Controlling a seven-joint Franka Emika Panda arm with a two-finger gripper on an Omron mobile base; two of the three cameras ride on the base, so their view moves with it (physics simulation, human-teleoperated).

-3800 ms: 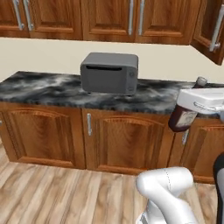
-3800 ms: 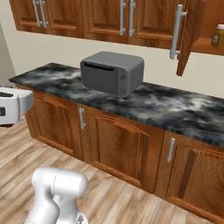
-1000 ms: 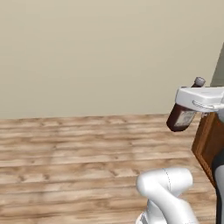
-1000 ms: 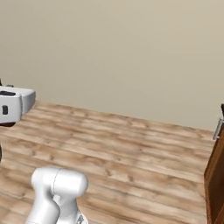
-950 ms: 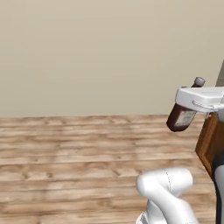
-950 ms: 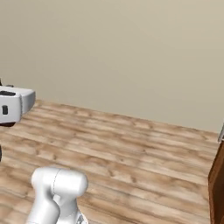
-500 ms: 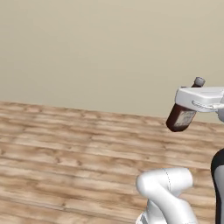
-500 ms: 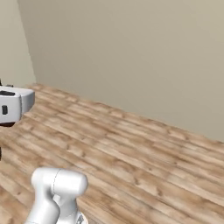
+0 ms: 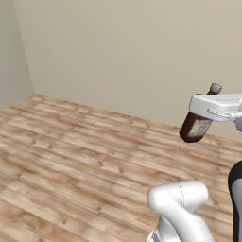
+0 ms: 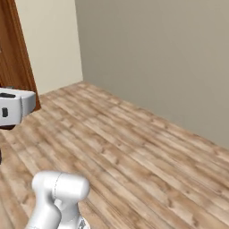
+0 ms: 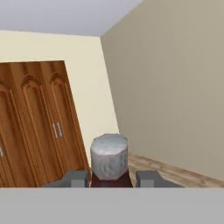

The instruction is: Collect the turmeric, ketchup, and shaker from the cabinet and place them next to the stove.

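White two-finger gripper [image 9: 204, 124] is sitting closed on the ketchup [image 9: 193, 126], a slim dark red-brown bottle with a narrow neck, grey cap and pale label; the jaws are clamping the neck from both sides. In the left base view the bottle is hanging below the white hand at the right side, tilted, with its base pointing down and left and its cap poking up above the hand. It is being carried in the air, well above the light brown wooden plank floor [image 9: 71, 146], touching nothing but the gripper. In the hand view the grey faceted cap [image 11: 109, 155] is sitting dead centre between the two dark fingertips [image 11: 77, 178], with a sliver of dark red bottle shoulder showing just under it. Past the cap, tall brown wooden cupboard doors [image 11: 37, 122] with arched panels and thin grey bar handles are standing at the left, next to a cream wall that is meeting a plain beige wall [image 11: 175, 87] at a corner on the right. In the right base view the white hand is showing at the left edge, with a strip of brown wooden panel [image 10: 18, 49] behind it at far left, plank floor and beige wall running off to the right.
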